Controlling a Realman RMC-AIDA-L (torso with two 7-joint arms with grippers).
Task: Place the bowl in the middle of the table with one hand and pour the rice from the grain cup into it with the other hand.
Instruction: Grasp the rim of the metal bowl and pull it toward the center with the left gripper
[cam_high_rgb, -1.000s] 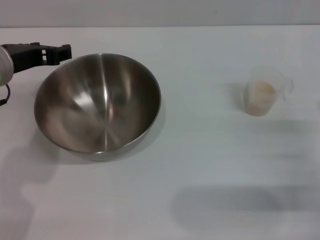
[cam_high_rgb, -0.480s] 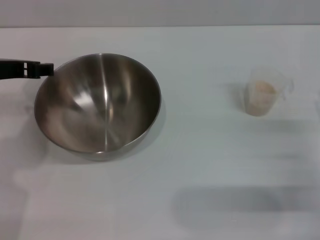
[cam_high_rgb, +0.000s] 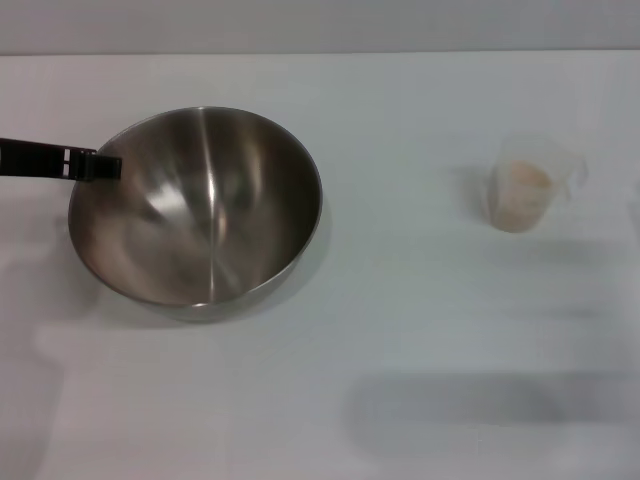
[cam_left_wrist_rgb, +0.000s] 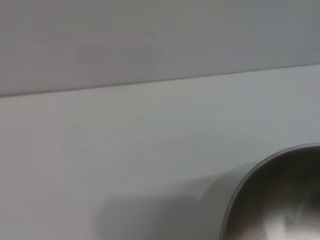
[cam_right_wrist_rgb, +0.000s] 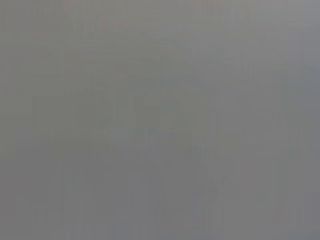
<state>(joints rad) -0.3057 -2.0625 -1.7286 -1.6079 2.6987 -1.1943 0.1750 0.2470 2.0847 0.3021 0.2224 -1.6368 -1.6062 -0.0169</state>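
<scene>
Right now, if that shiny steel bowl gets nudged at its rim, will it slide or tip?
The large round stainless-steel bowl looks rigid, so it should not flex. Its deep curved sides suggest a small base, so it may rock. On the smooth white table it would probably slide easily. The left tool is at its rim.

The left hand (cam_high_rgb: 100, 166) reached in level from the left edge of the head view as a thin black bar. The right hand was out of sight.

No readable text, labels, brands, numbers or signs appear in any view. The grain cup (cam_high_rgb: 527, 185) shows no legible markings, and the bowl (cam_high_rgb: 200, 205) is unmarked.
</scene>
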